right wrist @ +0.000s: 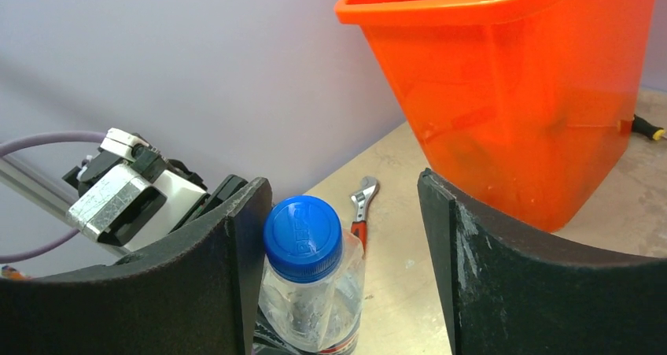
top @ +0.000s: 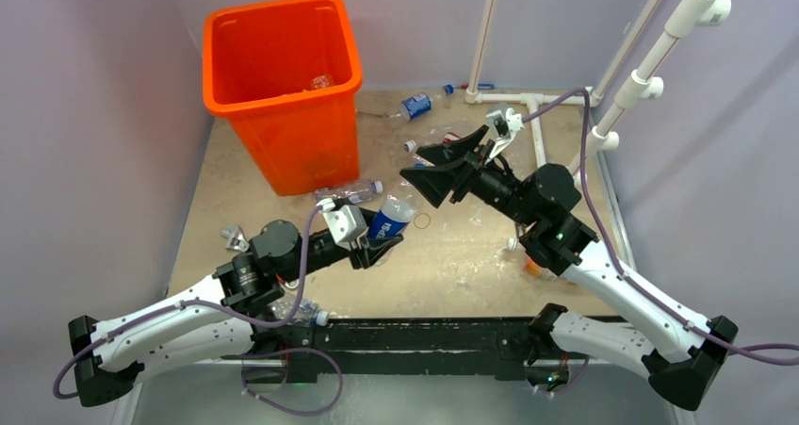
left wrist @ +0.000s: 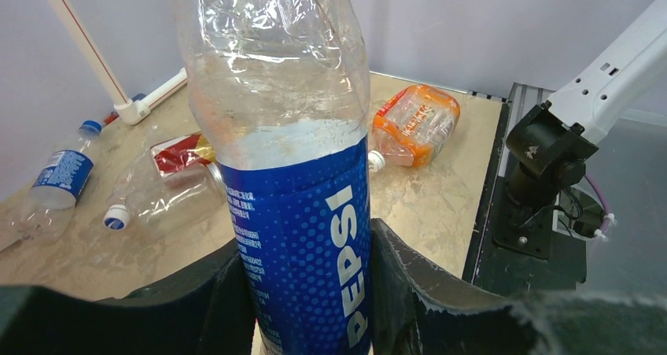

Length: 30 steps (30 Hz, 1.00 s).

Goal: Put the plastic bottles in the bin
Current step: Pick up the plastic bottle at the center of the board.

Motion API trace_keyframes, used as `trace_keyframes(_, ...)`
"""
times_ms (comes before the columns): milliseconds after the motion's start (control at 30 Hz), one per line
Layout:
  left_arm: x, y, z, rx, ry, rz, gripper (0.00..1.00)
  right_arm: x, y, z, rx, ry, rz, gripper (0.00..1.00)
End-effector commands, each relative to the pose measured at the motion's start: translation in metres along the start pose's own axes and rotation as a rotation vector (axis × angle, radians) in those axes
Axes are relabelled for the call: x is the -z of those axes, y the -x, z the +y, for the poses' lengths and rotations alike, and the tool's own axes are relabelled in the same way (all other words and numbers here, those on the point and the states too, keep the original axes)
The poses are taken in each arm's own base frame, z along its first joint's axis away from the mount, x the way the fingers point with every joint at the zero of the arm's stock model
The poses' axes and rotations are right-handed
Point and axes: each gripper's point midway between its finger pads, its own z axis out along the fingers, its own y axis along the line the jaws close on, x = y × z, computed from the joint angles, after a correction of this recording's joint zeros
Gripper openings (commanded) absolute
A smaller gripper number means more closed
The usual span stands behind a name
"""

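My left gripper (top: pixel 380 243) (left wrist: pixel 311 292) is shut on a clear Pepsi bottle (top: pixel 390 218) (left wrist: pixel 295 197), both fingers pressing its blue label. The bottle's blue cap (right wrist: pixel 303 237) stands between the jaws of my right gripper (top: pixel 426 180) (right wrist: pixel 342 237). That gripper is open: the cap leans on one finger and a wide gap separates it from the other. The orange bin (top: pixel 283 76) (right wrist: pixel 519 87) stands at the back left with a clear bottle (top: pixel 322 82) inside. More plastic bottles lie on the table: one by the bin's foot (top: pixel 350 192), a blue-labelled one (top: pixel 419 105) (left wrist: pixel 59 178), a crushed red-labelled one (left wrist: pixel 169 182) and an orange-tinted one (left wrist: pixel 413 123).
A red-handled wrench (right wrist: pixel 362 205) (top: pixel 231 235) lies on the table left of the bin. A yellow-black screwdriver (right wrist: pixel 649 127) pokes out beside the bin. A white pipe frame (top: pixel 528 100) stands at the back right. Another bottle (top: pixel 297 310) lies by the left arm's base.
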Motion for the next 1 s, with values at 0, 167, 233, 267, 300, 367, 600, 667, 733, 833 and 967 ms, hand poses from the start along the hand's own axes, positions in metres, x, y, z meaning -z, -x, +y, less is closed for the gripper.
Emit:
trace_keyframes(0,0.002,0.026,-0.001,-0.027,-0.009,-0.095,0.25,-0.002,-0.006,0.007,-0.018,0.028,0.051,0.69)
trace_keyframes(167,0.002,0.026,0.001,-0.029,0.000,-0.095,0.24,-0.003,-0.012,0.012,-0.027,0.055,0.091,0.82)
trace_keyframes(233,0.002,0.025,0.001,-0.029,0.002,-0.092,0.24,-0.002,-0.013,0.014,-0.036,0.070,0.093,0.84)
trace_keyframes(267,0.002,0.025,0.001,-0.030,0.003,-0.093,0.24,-0.001,-0.013,0.017,-0.039,0.083,0.094,0.84)
trace_keyframes(300,0.002,0.025,0.002,-0.029,0.005,-0.093,0.24,-0.001,-0.014,0.019,-0.042,0.095,0.096,0.85)
trace_keyframes(367,0.003,0.025,0.002,-0.030,0.007,-0.093,0.23,0.000,-0.016,0.024,-0.052,0.121,0.108,0.85)
trace_keyframes(600,0.003,0.025,0.003,-0.029,0.012,-0.092,0.22,0.006,-0.016,0.033,-0.092,0.159,0.108,0.81)
trace_keyframes(667,0.003,0.025,0.003,-0.029,0.012,-0.092,0.22,0.007,-0.012,0.038,-0.110,0.182,0.095,0.81)
trace_keyframes(733,0.002,0.025,0.003,-0.029,0.013,-0.091,0.21,0.006,-0.008,0.042,-0.126,0.199,0.082,0.82)
trace_keyframes(833,0.003,0.025,0.003,-0.029,0.011,-0.091,0.21,0.006,-0.002,0.046,-0.157,0.207,0.055,0.83)
trace_keyframes(967,0.003,0.026,0.003,-0.029,0.010,-0.093,0.21,0.007,0.007,0.049,-0.201,0.220,0.006,0.79)
